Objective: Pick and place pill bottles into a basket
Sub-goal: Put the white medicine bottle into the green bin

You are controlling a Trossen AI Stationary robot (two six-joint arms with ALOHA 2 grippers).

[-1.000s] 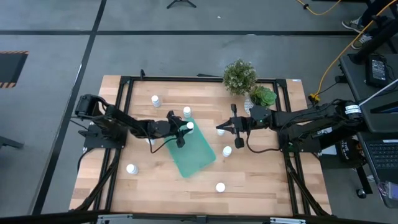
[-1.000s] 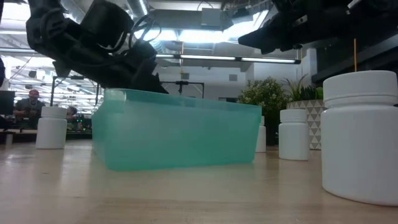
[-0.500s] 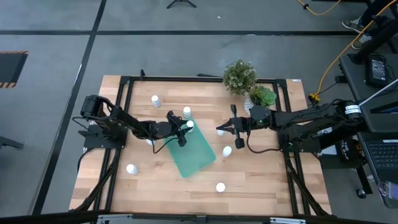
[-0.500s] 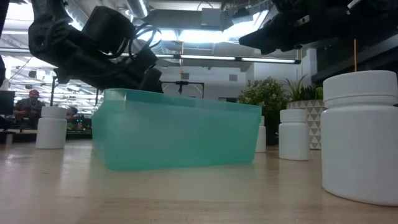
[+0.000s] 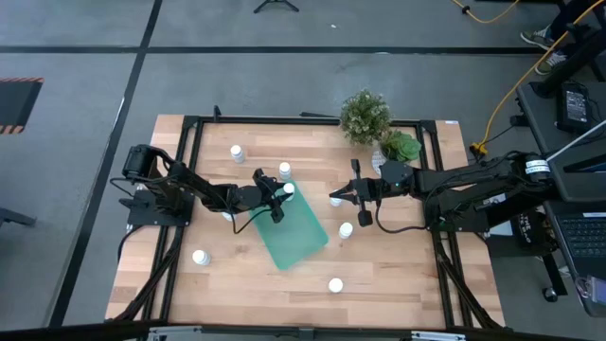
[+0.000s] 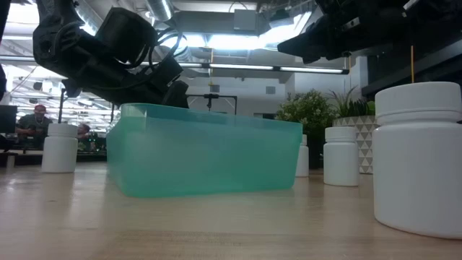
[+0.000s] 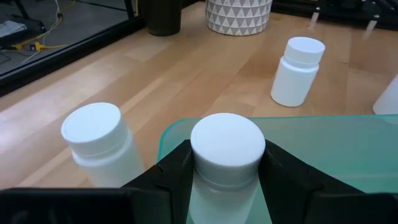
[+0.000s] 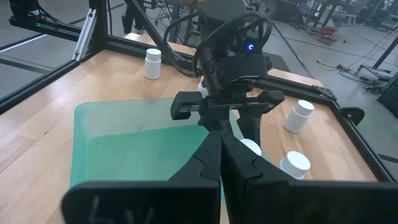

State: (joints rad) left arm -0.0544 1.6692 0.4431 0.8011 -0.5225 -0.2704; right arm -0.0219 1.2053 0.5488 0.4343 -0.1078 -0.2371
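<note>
My left gripper (image 5: 281, 196) is shut on a white pill bottle (image 7: 227, 142) at the far corner of the teal basket (image 5: 295, 233). The bottle's cap stands above the basket's rim (image 7: 163, 135), and its lower body is inside that corner. My right gripper (image 5: 333, 198) hangs shut over the table just right of the basket and holds nothing. Other pill bottles stand on their bases on the wood: one right beside the basket's corner (image 7: 99, 142), one farther off (image 7: 298, 70), two by the right gripper (image 5: 346, 230), and one at the near edge (image 5: 335, 284). My left gripper pinches the bottle's body just under its cap (image 7: 214, 185) between its two fingers (image 7: 174, 177), one on each side. The fingers come from the table's left, slanting a little downward. The bottle stays upright; the basket's wall hides whether its base is on the basket's floor.
A white patterned plant pot (image 7: 239, 14) and two green plants (image 5: 365, 116) stand at the far right. More bottles stand at the far left (image 5: 237, 152) and near left (image 5: 200, 257). A black frame (image 5: 189, 128) borders the wooden table. People sit in the room beyond (image 6: 32, 123).
My left arm has leaned forward a little. Its gripper has tipped slightly downward over the basket's far corner, still shut on the bottle. My right arm has kept still.
</note>
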